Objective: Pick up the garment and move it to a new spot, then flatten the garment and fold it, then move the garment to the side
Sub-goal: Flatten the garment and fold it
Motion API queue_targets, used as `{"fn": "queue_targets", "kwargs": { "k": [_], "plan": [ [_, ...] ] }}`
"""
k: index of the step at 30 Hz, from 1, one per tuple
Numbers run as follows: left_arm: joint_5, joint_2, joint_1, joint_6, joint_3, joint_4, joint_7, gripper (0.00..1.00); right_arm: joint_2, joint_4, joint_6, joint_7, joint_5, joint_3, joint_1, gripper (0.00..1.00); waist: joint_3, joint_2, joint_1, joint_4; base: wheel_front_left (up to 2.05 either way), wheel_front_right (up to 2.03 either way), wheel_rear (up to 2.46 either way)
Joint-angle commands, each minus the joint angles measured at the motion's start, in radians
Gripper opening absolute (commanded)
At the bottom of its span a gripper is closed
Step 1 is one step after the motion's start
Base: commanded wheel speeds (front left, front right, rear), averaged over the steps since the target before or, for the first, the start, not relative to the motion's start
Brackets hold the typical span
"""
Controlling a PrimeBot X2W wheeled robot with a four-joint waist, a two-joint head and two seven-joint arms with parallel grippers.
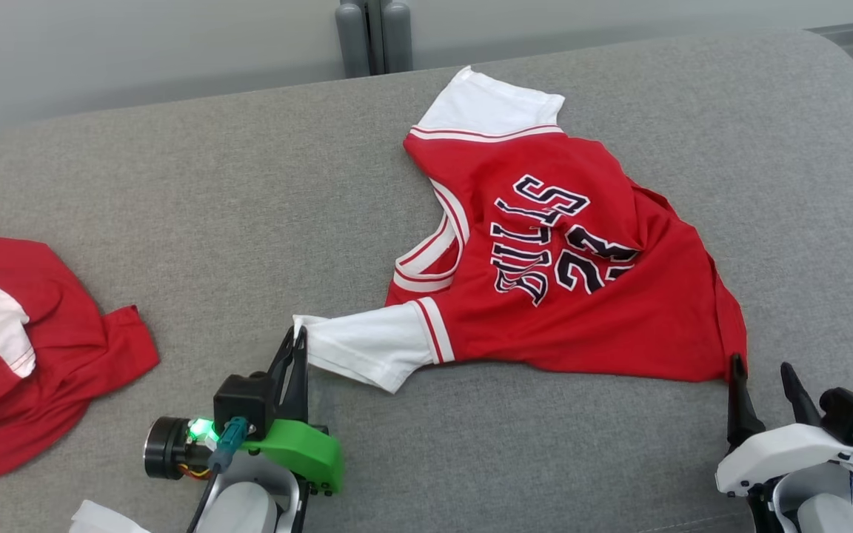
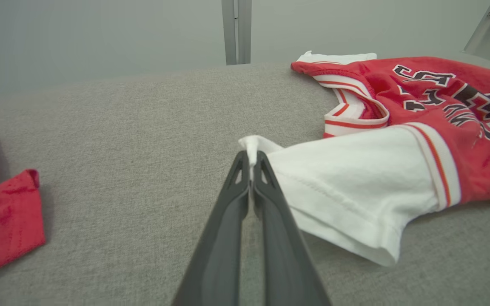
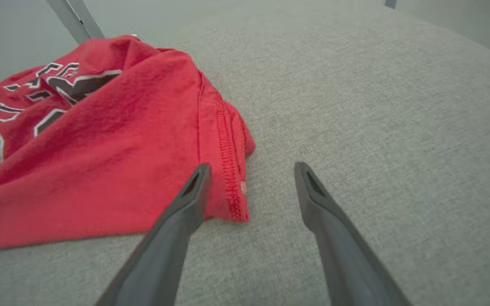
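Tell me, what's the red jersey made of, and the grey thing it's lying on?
The red jersey looks like soft, matte knitted cloth: it wrinkles, drapes and has stitched hems. Whether it is cotton or polyester, I can't tell. The grey padded surface looks covered in coarse woven fabric, matte, with a flecked weave and a rounded edge like a cushion.

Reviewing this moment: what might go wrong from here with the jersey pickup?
1. The left gripper is shut on just the tip of the white sleeve. With so little cloth in the grip, it may slip out on a lift.
2. The right gripper is open, and the hem corner of the jersey lies near one finger, not centred. Closing may catch only the edge or miss.
3. Lifting with the left alone would likely bunch the jersey.
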Motion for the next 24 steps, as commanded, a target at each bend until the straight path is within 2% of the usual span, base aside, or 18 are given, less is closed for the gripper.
{"fn": "queue_targets", "kwargs": {
  "k": [1, 8, 15, 16, 17, 18, 24],
  "plan": [
    [0.005, 0.006, 0.014, -0.007, 0.011, -0.009, 0.000, 0.00, 0.004, 0.024, 0.000, -0.003, 0.013, -0.008, -0.018, 1.00, -0.005, 0.0000, 0.0000, 0.009, 0.00, 0.00, 0.00],
    [0.005, 0.006, 0.032, -0.017, 0.017, -0.034, 0.000, 0.00, 0.016, 0.141, 0.000, 0.002, 0.043, 0.003, -0.050, 1.00, 0.000, 0.0000, 0.0000, 0.024, 0.00, 0.00, 0.00],
    [-0.005, 0.006, 0.030, -0.005, 0.014, -0.041, 0.000, 0.00, 0.021, 0.196, 0.000, 0.005, 0.072, 0.053, -0.064, 1.00, 0.001, 0.0000, 0.0000, 0.022, 0.00, 0.00, 0.00],
    [-0.006, 0.006, 0.032, -0.004, 0.015, -0.042, 0.000, 0.00, 0.021, 0.201, 0.000, 0.005, 0.073, 0.055, -0.066, 0.47, 0.001, 0.0000, 0.0000, 0.021, 0.00, 0.00, 0.00],
    [-0.006, 0.006, 0.033, -0.004, 0.016, -0.042, 0.000, 0.00, 0.020, 0.206, 0.000, 0.005, 0.076, 0.057, -0.068, 0.09, -0.001, 0.0000, 0.0000, 0.020, 0.00, 0.00, 0.00],
    [-0.006, 0.006, 0.034, -0.003, 0.019, -0.043, 0.000, 0.00, 0.019, 0.209, 0.000, 0.005, 0.080, 0.060, -0.070, 0.00, -0.003, 0.0000, 0.0000, 0.019, 0.00, 0.00, 0.00],
    [-0.015, 0.006, 0.038, 0.009, 0.049, -0.064, 0.000, 0.00, -0.008, 0.184, 0.000, 0.001, 0.118, 0.063, -0.072, 0.00, -0.021, 0.0000, 0.0000, 0.015, 0.00, 0.00, 0.00]
  ]
}}
